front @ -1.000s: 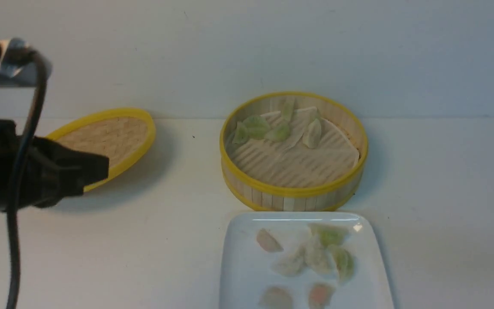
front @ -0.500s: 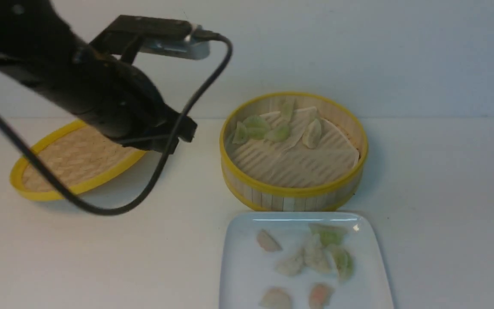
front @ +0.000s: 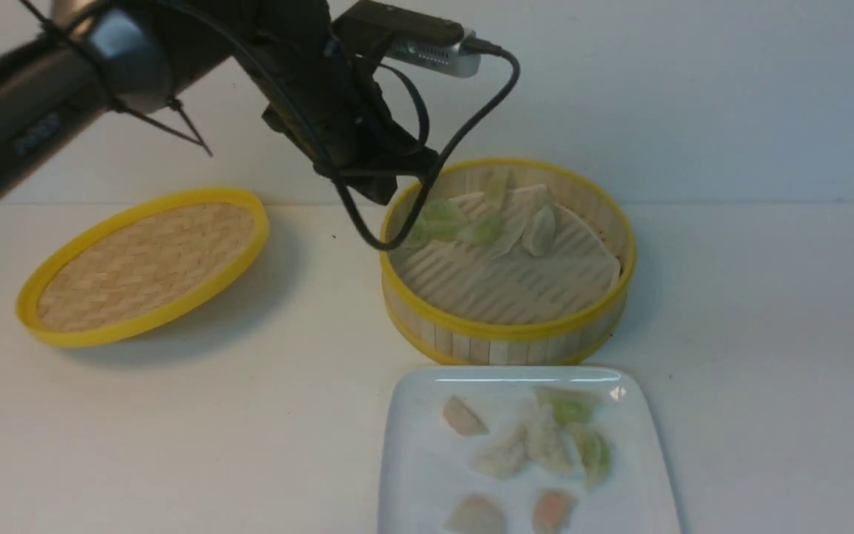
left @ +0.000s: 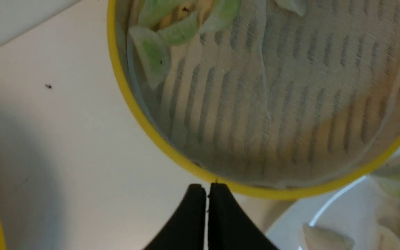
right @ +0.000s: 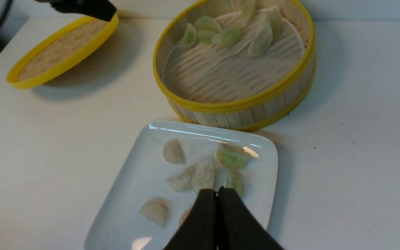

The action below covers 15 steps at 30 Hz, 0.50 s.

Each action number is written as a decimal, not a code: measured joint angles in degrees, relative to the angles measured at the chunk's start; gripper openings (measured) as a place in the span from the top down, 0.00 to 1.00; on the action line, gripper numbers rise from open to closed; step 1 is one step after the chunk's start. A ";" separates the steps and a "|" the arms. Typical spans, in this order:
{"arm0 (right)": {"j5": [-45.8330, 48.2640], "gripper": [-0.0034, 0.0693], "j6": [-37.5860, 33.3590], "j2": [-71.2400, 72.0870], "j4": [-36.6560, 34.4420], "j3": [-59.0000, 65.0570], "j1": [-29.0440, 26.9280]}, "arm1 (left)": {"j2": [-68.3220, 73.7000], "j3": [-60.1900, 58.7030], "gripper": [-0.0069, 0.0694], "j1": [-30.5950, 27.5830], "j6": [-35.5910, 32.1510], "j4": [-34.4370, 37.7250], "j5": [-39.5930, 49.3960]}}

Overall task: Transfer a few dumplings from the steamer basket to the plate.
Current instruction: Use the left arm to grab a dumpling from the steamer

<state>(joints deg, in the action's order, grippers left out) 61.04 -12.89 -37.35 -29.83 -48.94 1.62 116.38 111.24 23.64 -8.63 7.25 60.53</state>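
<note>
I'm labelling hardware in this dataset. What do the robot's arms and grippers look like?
The left arm: glossy black and dark grey rounded links, with a silver-and-black camera box and looping black cable. The left gripper and right gripper: matte black fingers tapering to narrow tips.

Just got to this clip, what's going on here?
The left claw, shut and empty, hangs by the left rim of the steamer basket, close to the green dumplings at its back. The right claw, also shut and empty, hovers over the plate, where several more lie. The lid sits off to the left.
</note>
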 joint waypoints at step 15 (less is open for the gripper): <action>0.22 0.97 0.00 0.00 -0.17 -0.08 0.00 | 17.50 10.73 0.54 0.00 -3.29 -2.87 -9.69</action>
<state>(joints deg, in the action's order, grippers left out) 61.25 -12.89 -37.35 -30.00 -49.03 1.62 133.87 121.97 23.64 -11.92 4.39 50.84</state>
